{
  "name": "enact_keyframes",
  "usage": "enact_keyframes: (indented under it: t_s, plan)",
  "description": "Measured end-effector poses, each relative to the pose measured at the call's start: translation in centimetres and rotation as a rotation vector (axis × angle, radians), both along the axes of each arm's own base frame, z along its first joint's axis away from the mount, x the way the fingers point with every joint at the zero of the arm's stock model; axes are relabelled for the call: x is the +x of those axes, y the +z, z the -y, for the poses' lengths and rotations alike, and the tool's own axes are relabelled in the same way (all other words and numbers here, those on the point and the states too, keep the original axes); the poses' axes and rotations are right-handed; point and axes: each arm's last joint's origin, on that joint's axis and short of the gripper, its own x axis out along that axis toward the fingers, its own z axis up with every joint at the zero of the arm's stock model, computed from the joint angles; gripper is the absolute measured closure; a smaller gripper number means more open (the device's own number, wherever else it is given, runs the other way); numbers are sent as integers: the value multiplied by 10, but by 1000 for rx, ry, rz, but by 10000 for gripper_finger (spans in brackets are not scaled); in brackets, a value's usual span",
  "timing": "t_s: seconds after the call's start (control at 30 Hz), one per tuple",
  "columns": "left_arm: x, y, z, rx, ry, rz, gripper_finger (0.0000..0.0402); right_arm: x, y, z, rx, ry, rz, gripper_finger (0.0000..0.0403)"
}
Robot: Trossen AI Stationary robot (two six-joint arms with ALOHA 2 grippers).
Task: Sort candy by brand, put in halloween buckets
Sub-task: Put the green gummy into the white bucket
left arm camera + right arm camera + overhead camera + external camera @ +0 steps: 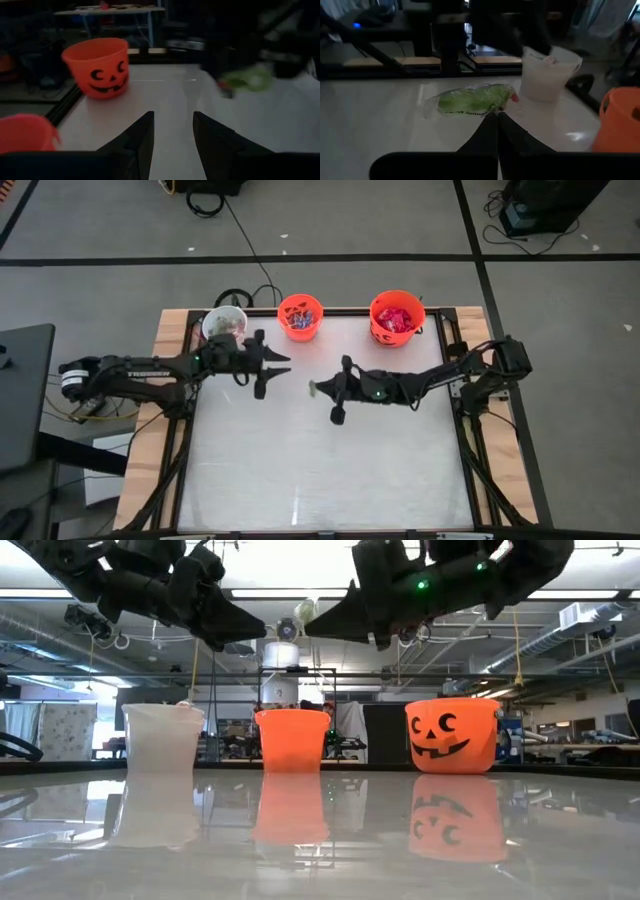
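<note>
Nearest, two grippers hang above the table's middle. The right gripper [496, 116] has its fingers pressed together on one green-wrapped candy [472, 101]; the left gripper [172, 132] keeps its fingers apart on nothing. Beyond stand three buckets: one white bucket [224, 323], one small orange bucket [299, 316] and one larger orange bucket [397, 317], each holding candy.

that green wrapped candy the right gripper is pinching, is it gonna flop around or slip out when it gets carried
The green candy looks light, with a crinkly clear wrapper, so its free end will probably flop. The right gripper is shut on just one end of the wrapper, and that glossy film could slip. Hanging well above the table, it would likely drop harmlessly.
</note>
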Motion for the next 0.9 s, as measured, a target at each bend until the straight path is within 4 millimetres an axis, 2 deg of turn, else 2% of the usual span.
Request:
enact_keyframes:
  t_s: [0.23, 0.43, 0.63, 0.9]
  plan:
    - [26, -12, 18, 150, -128, 39, 259, 1, 0, 20, 148, -57, 38, 401]
    - [41, -18, 35, 294, -193, 100, 259, 1, 0, 28, 247, -71, 60, 400]
    - [49, -26, 44, 450, -103, 71, 259, 1, 0, 28, 261, -71, 63, 399]
    - [54, -21, 46, 476, -18, 163, 261, 1, 1, 27, 264, -68, 66, 398]
